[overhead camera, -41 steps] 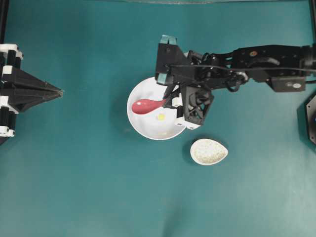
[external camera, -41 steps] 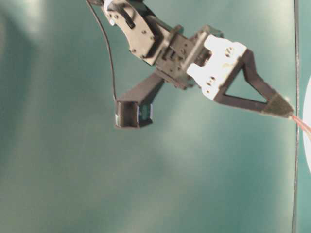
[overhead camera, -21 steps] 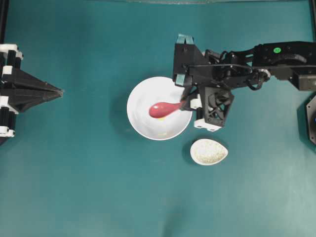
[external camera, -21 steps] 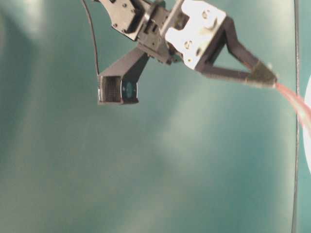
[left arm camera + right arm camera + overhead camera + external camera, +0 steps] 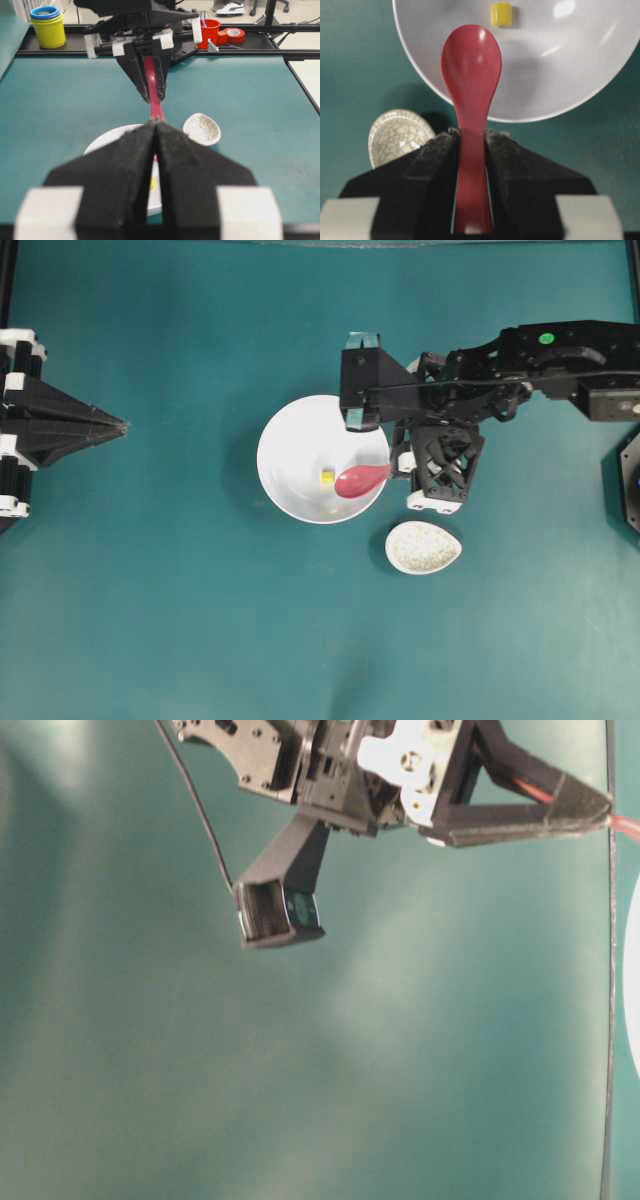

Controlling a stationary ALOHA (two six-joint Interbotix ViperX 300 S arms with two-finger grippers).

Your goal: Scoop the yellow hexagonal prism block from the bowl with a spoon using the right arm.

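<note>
The white bowl [image 5: 275, 430] sits mid-table. In it lies the yellow hexagonal prism block [image 5: 327, 476], loose on the bowl's floor. My right gripper [image 5: 395, 465] is shut on the handle of the pink-red spoon [image 5: 358, 480], just outside the bowl's right rim. The scoop hangs over the bowl's right side, next to the block and empty. In the right wrist view the spoon [image 5: 471, 65] points at the block [image 5: 501, 14] in the bowl [image 5: 560, 75], with the gripper [image 5: 470, 134] clamping the handle. My left gripper [image 5: 122, 425] rests shut at the far left.
A speckled egg-shaped spoon rest [image 5: 422, 547] lies just below and right of the bowl, under the right wrist. Stacked yellow and blue cups [image 5: 47, 22], a red cup [image 5: 211, 30] and a tape roll [image 5: 232, 35] stand beyond the table's far edge.
The right gripper has drawn the spoon rightward across the bowl, from the left half to the right rim. The block lies where it was. The left arm has not moved.
</note>
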